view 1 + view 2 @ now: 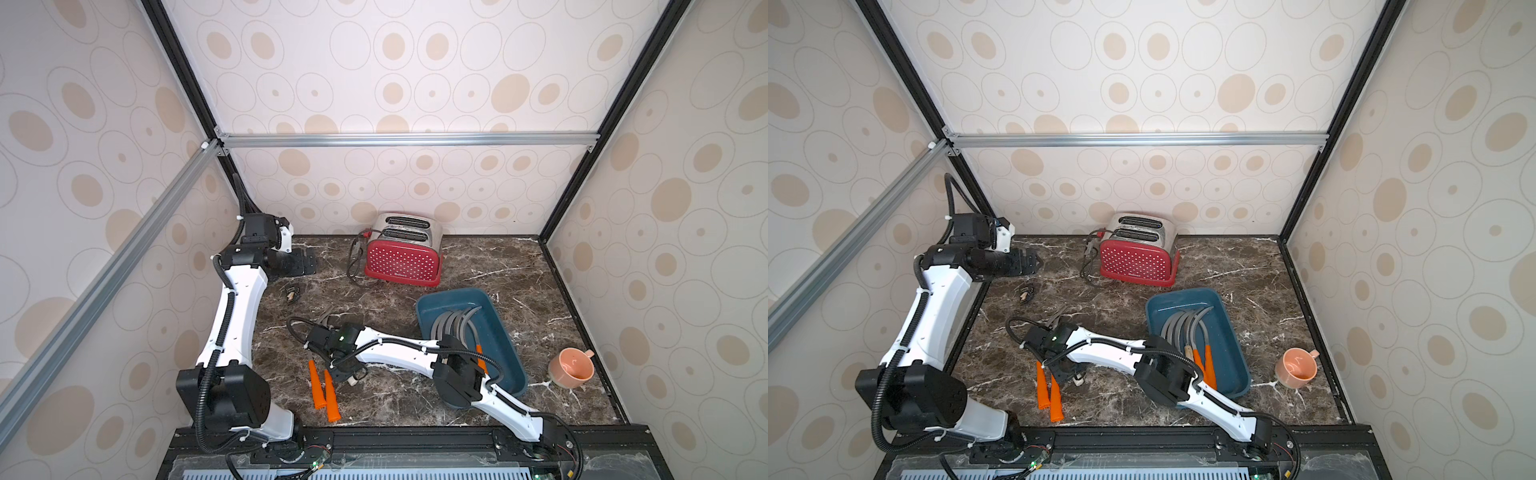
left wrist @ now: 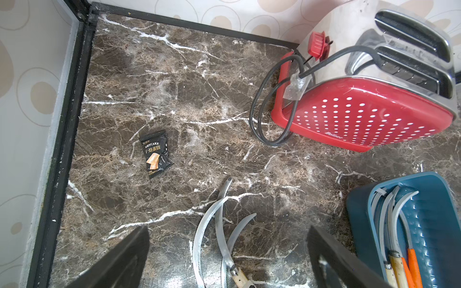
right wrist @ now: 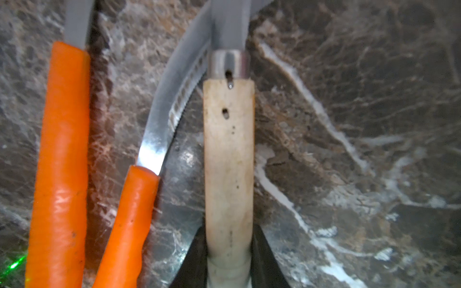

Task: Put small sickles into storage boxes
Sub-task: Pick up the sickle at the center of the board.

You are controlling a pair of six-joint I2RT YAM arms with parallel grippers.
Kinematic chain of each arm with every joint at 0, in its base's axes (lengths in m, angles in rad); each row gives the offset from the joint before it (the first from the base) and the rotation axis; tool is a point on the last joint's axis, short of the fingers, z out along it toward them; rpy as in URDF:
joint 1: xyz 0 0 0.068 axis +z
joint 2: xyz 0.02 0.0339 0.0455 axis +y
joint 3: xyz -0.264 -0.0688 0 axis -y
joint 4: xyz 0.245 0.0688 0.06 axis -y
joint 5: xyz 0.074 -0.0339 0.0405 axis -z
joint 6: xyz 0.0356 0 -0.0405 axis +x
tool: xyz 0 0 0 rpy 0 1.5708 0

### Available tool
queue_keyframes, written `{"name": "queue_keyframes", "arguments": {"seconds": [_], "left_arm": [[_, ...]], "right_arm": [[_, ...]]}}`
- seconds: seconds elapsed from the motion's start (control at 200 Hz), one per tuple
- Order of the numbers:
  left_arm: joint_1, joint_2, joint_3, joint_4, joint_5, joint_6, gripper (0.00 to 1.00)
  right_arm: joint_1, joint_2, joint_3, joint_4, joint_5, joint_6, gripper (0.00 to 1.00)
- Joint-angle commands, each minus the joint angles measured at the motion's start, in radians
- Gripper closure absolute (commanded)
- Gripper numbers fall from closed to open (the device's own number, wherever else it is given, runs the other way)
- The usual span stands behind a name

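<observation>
1. We see the teal tray (image 1: 449,300) on the tabletop (image 1: 395,401) holding several sickles (image 1: 453,326), blades side by side.
2. The right gripper (image 3: 228,251) has its jaws pinching a wooden-handled sickle (image 3: 228,162) outside the tray.
3. Two orange-handled sickles (image 1: 323,390) lie just beside it.
4. The left gripper (image 2: 228,229) has its jaws spread.
5. We note a pink cup (image 1: 571,368) near the tray.
</observation>
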Motion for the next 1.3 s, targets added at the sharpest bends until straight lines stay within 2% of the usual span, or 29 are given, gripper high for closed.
{"name": "queue_keyframes", "arguments": {"seconds": [0.0, 0.816, 1.292], "left_arm": [[0.007, 0.002, 0.038, -0.003, 0.013, -0.001, 0.01], [0.007, 0.011, 0.061, 0.001, 0.027, -0.012, 0.01], [0.008, -0.009, 0.093, 0.004, 0.003, -0.014, 0.01]], "right_arm": [[-0.001, 0.012, -0.025, -0.089, 0.079, -0.023, 0.91], [-0.061, -0.071, -0.032, -0.226, 0.261, -0.122, 0.96], [-0.084, -0.198, -0.131, -0.185, 0.241, -0.112, 0.97]]}}
